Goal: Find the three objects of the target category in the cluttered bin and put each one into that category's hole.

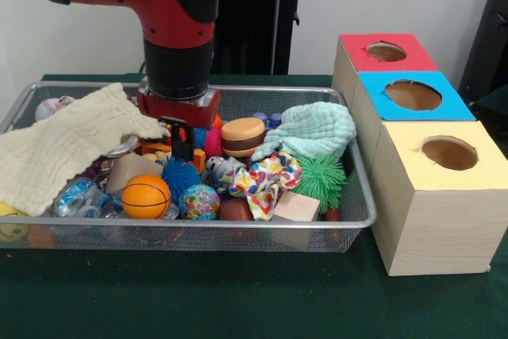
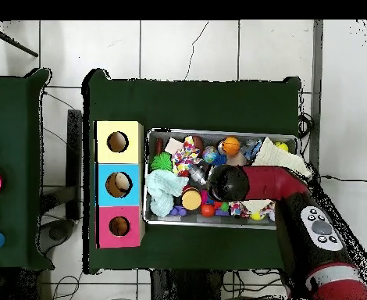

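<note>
Sawyer gripper (image 1: 181,139) down among the clutter of the wire basket (image 1: 359,166).

In the front view the gripper sits at the basket's centre, its tips sunk in the toys; I cannot tell whether it is released or clenched. A cream cloth (image 1: 63,144) lies at 9 o'clock of it, an orange ball (image 1: 146,196) at 7 o'clock. The red-topped box's hole (image 1: 386,52) stands at 2 o'clock on the green counter (image 1: 238,299). No plush toy can be told apart.

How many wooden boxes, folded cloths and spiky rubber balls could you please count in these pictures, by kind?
Pale wooden cube boxes: 3, red-topped, blue-topped, yellow-topped.
Soft cloths in the silver wire mesh bin: 4, cream, mint green, two multicoloured dotted.
Spiky rubber balls clearly showing: 3, green, blue, pink.
Total: 10.
</note>
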Robot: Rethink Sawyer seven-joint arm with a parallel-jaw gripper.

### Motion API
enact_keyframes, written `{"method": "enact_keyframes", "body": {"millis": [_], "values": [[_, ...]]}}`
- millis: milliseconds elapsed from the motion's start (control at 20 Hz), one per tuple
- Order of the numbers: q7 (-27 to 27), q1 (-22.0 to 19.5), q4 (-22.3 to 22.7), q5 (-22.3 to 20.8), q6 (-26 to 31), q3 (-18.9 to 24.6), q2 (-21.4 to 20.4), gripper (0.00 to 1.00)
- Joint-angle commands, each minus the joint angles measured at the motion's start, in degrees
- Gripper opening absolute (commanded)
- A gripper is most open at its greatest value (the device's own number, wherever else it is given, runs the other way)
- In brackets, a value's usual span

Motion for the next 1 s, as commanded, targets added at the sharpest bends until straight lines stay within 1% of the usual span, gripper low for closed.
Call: {"method": "enact_keyframes", "body": {"millis": [50,250,300,450,650,700,850,900,1000], "values": [[-1.62,2.09,4.35,0.86,4.40,1.84,-2.54,0.00],[-0.22,3.63,4.73,0.66,3.48,1.01,-3.34,0.00],[0.18,4.09,4.18,0.30,3.17,0.51,-2.81,0.00],[2.07,5.85,3.24,-1.15,1.72,-1.75,-2.05,0.00],[3.14,7.37,1.92,-2.39,0.51,-4.28,-1.54,0.00],[3.60,7.70,1.63,-2.53,0.03,-4.94,-1.39,1.00],[2.77,7.30,1.02,-3.14,-1.75,-5.31,-0.92,1.00],[3.08,7.69,0.59,-3.59,-2.03,-6.27,-0.83,1.00],[6.09,9.64,1.05,-4.15,-2.86,-9.23,-1.50,1.00]]}}
